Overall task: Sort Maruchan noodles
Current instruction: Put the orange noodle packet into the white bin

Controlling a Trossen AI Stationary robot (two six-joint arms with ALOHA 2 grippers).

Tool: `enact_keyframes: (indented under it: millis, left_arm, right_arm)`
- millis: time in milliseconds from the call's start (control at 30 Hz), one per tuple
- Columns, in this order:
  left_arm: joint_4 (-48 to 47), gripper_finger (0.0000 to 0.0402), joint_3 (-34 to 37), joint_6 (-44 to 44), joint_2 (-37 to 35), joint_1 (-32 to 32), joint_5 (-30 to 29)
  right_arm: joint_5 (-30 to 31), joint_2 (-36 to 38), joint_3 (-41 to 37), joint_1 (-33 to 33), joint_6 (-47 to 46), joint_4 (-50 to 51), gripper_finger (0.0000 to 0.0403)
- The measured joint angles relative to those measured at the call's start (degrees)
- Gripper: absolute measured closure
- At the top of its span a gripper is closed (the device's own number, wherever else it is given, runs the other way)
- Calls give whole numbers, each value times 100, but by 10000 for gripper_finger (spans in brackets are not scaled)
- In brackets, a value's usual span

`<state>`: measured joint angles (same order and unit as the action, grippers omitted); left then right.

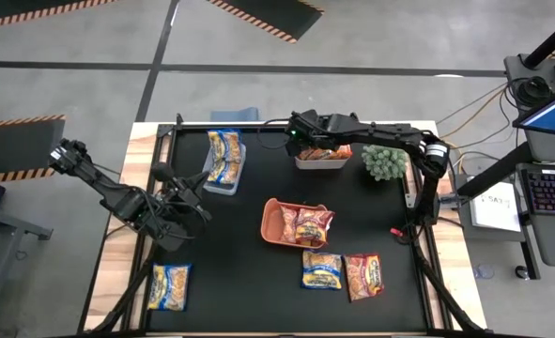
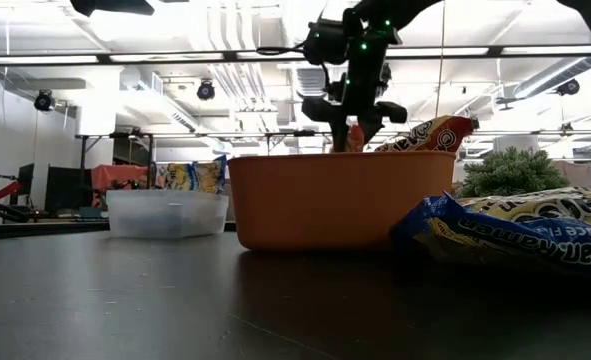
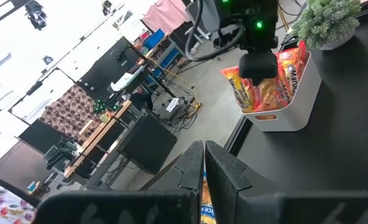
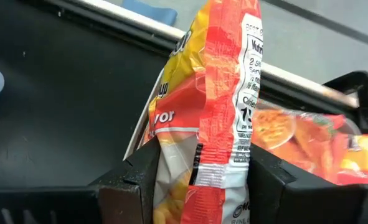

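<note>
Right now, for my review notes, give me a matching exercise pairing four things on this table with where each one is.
1. orange plastic packet in the right tool
2. green potted plant
3. clear plastic bin
4. orange plastic bin

A. mid-table
B. above the white bin
C. holds blue-and-yellow packets
D. beside the white bin

Pairs: 1-B, 2-D, 3-C, 4-A

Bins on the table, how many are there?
3: a clear bin at the back left, a white bin at the back middle, an orange bin in the centre.
</note>
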<state>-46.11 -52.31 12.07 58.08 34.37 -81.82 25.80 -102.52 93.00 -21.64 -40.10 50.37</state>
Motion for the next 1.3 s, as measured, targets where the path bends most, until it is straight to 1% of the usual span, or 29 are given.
enact_keyframes:
  millis: [167,433,567,667,733,833,933,1167,1300]
  left_arm:
    - [-2,402,0,-1,0,0,0]
    - [-4,402,0,-1,0,0,0]
    - [-9,402,0,1,0,0,0]
    - [-22,402,0,0,0,0,0]
    - [-23,402,0,0,-1,0,0]
    - [-22,402,0,1,-2,0,0]
    - [-22,402,0,-1,-2,0,0]
    - [-22,402,0,-1,-2,0,0]
    - [-21,402,0,1,-2,0,0]
  right_arm:
    - [-70,0,-175,2,0,-64,224]
    - [-68,0,-177,2,88,-243,187]
    - [-66,0,-120,2,126,-255,180]
    - [-52,0,-47,2,253,-276,184]
    - [-19,2,13,0,330,-294,192]
    - [-9,6,45,-9,385,-381,216]
    - [-5,6,44,-14,420,-443,247]
    - [214,9,-81,-14,486,-479,331]
    - [290,-54,-112,-14,570,-631,366]
